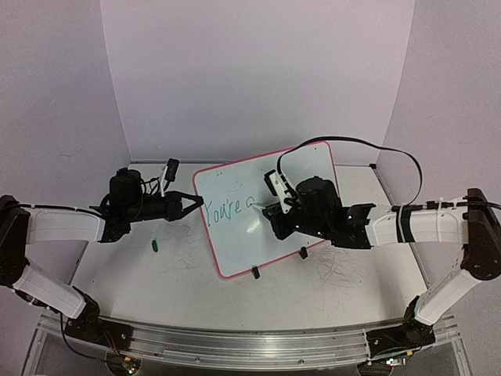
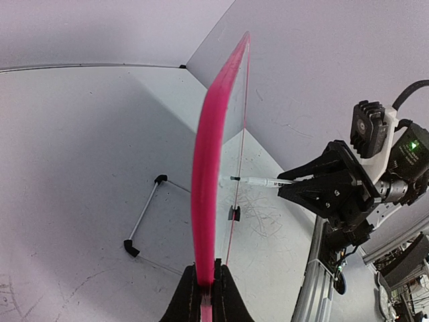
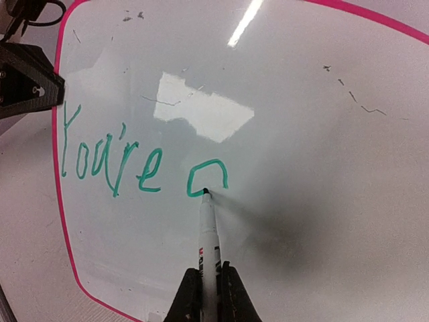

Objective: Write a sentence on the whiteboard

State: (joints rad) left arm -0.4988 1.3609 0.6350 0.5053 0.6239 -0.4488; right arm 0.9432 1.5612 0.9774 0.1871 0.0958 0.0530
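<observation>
Ok, mid-write, line barely begun. Far left on the table (image 1: 180, 274) lies a small green piece (image 1: 156, 245), probably the pen cap, loose and well apart from everything. The left gripper (image 1: 188, 205) sits at the left edge of the whiteboard (image 1: 305, 168). The left wrist view shows its jaws nearly closed, pinching the pink frame edge-on, so it's acting as the brace. The whiteboard stands propped near table centre, tilted back and skewed, with its black clip feet (image 1: 255, 272) on the table at the near edge. The sentence (image 3: 110, 164) reads "You're" in green, left-middle of the surface, then a half-made letter (image 3: 206, 180): a boxy loop, not closed. The marker (image 3: 209, 228) has its tip touching the whiteboard at the loop's lower stroke. The right gripper (image 3: 209, 285) has its jaws closed tight on the marker barrel and holds nothing else. Faint grey marks upper right aren't part of the line. My read of the step: forming the first letter of word two, maybe a fifth done, with lots of blank surface to the right. Next move: close the loop, lift the tip clear, step right and hold the baseline level with "You're". It calls for light, steady pressure square to the surface. Pushing too hard would likely rock the whiteboard on its feet against the left pinch and smear the stroke.
</observation>
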